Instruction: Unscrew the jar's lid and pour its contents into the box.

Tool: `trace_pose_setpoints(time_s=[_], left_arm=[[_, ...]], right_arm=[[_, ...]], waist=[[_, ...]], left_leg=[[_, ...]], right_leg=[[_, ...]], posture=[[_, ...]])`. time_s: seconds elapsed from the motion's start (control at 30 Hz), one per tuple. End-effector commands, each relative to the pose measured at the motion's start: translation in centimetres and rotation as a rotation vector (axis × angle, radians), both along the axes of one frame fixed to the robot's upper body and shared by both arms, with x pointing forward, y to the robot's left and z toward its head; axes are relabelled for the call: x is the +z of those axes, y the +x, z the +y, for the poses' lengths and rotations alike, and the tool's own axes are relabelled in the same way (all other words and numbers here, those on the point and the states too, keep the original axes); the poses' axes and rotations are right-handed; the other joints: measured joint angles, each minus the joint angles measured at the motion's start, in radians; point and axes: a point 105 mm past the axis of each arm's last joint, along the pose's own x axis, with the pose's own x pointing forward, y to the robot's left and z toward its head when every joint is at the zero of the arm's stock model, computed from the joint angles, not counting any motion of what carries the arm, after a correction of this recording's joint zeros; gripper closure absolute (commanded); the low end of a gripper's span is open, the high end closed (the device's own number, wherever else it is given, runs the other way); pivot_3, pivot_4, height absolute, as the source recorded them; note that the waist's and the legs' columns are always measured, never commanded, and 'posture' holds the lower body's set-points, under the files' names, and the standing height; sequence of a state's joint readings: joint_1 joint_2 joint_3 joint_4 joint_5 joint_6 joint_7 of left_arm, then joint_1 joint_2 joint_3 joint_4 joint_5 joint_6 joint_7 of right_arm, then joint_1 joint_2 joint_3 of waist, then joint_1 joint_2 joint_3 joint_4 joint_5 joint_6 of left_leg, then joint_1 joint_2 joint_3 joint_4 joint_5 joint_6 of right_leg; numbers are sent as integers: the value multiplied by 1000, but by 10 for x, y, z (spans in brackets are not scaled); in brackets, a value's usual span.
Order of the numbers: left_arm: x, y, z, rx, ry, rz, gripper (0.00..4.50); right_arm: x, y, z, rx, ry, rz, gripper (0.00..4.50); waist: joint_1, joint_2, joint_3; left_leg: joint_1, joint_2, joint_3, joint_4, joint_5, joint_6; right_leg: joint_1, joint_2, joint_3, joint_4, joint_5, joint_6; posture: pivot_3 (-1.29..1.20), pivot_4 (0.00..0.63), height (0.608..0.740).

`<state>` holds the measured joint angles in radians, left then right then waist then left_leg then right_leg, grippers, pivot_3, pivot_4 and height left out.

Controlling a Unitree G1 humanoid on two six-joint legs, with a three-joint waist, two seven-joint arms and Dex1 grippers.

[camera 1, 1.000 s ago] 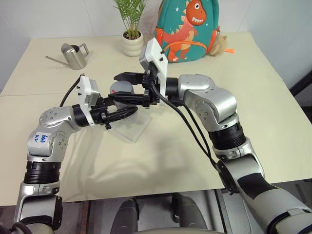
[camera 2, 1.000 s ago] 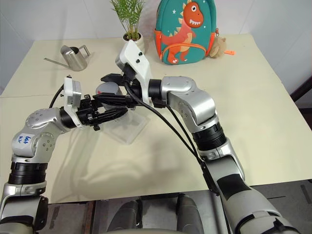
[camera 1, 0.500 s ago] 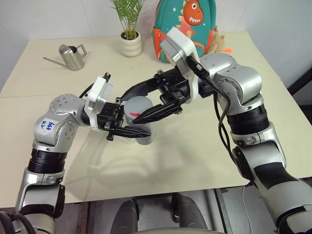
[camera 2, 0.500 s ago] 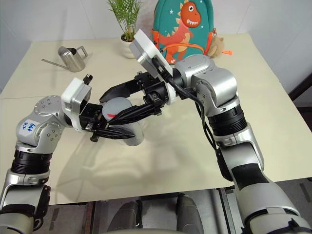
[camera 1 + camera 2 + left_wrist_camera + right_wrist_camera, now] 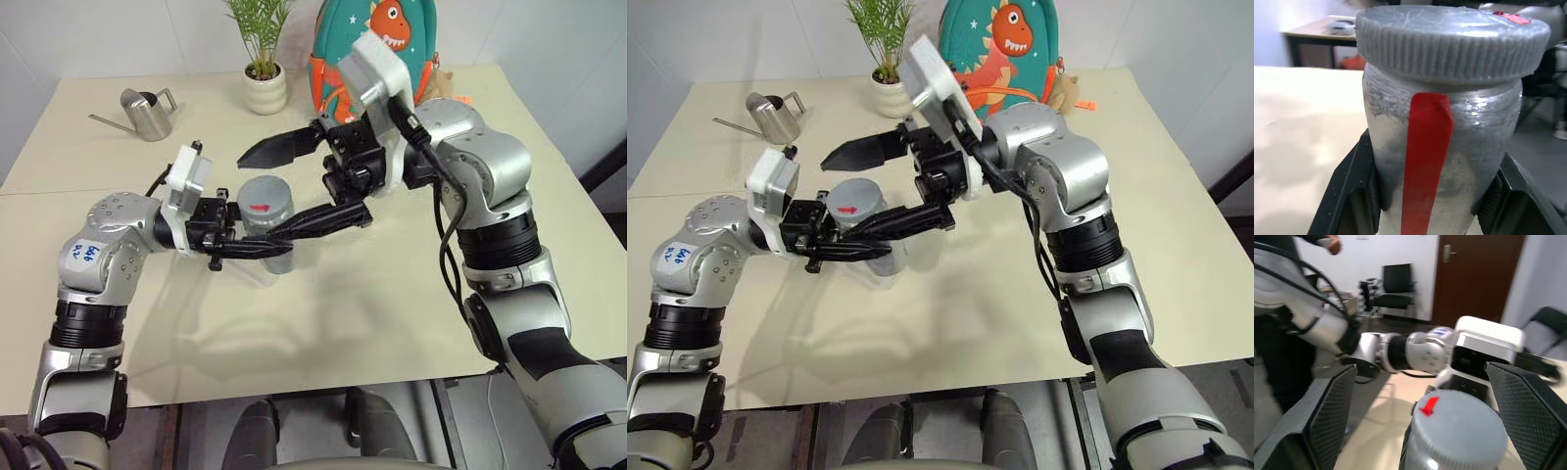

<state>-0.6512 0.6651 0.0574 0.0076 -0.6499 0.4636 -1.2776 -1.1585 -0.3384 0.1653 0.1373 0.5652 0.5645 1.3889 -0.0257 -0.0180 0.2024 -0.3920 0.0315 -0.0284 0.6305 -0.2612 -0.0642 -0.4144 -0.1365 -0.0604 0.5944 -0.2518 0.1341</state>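
The silvery jar (image 5: 266, 223) with its red strip (image 5: 1425, 161) is held upright above the table, and my left gripper (image 5: 257, 243) is shut on its body. The grey lid (image 5: 265, 196) with a red mark sits on top of the jar. My right gripper (image 5: 257, 196) reaches in from the right, open wide, one finger (image 5: 279, 149) behind the lid and the other (image 5: 323, 217) in front, both clear of it. The clear box (image 5: 257, 279) lies faintly on the table under the jar. The contents are hidden inside the jar.
A steel watering can (image 5: 149, 113), a potted plant (image 5: 265, 83) and a dinosaur backpack (image 5: 377, 39) stand along the table's far side. Open tabletop lies to the right and front of the box. A person stands off to one side in the right wrist view.
My right gripper, shut on the lid a second ago, has opened wide and drawn back a little. The left gripper has kept its hold on the jar. The camera has barely shifted.
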Motion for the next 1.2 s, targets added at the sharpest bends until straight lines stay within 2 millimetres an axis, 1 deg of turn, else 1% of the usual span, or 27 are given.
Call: trace_pose_setpoints(time_s=[0.03,0.2,0.4,0.57,0.67,0.77,0.87,1.0,1.07,1.13,1.2], left_arm=[[2,5,7,74,15,-60,2549],[-2,8,2,84,27,-59,2549],[-4,9,0,82,30,-58,2549],[-2,9,-2,81,23,-59,2549],[-1,7,-3,80,18,-60,2549],[-1,6,0,85,15,-62,2549],[-1,6,1,92,13,-63,2549],[-1,6,2,97,12,-65,2549],[0,6,2,101,12,-66,2549],[1,6,4,110,10,-67,2549],[1,6,6,115,12,-66,2549]], right_arm=[[3,6,3,-112,34,-63,35],[-6,14,22,-211,30,-49,35],[-5,17,34,-238,23,-12,35],[-5,22,36,-256,24,-2,35],[-5,29,32,-285,31,1,35],[-2,41,17,-334,39,8,35],[-4,49,2,-375,28,6,35],[-6,59,-25,-443,20,0,35],[-3,60,-39,-466,34,14,35],[-4,60,-54,-492,33,23,35],[-6,57,-63,-495,29,27,35]], waist=[[0,0,0],[-2,0,0],[0,0,0],[-1,0,0],[-1,0,0],[-1,0,0],[-1,0,0],[0,0,0],[0,0,0],[6,0,0],[14,0,0]], left_leg=[[0,0,0,0,0,0],[0,0,1,-1,1,-1],[0,0,2,0,0,-1],[0,0,2,0,0,0],[0,0,2,0,0,0],[0,0,2,0,0,0],[0,0,2,0,0,0],[0,0,2,0,0,0],[0,0,2,0,0,0],[0,0,2,0,0,0],[0,0,3,0,0,0]], right_leg=[[0,0,0,0,0,0],[-1,0,1,0,0,0],[-1,0,2,0,0,0],[-1,0,2,0,0,0],[-1,0,2,0,0,0],[-1,0,2,0,0,0],[-1,0,2,0,0,0],[-1,0,2,0,0,0],[-1,0,2,0,0,0],[-1,0,2,0,0,0],[-1,0,2,-1,0,0]], posture=[[0,150,740],[0,150,740],[0,150,740],[0,150,740],[0,150,740],[0,150,740],[0,150,740],[0,150,740],[0,150,740],[0,150,740],[0,150,740]])
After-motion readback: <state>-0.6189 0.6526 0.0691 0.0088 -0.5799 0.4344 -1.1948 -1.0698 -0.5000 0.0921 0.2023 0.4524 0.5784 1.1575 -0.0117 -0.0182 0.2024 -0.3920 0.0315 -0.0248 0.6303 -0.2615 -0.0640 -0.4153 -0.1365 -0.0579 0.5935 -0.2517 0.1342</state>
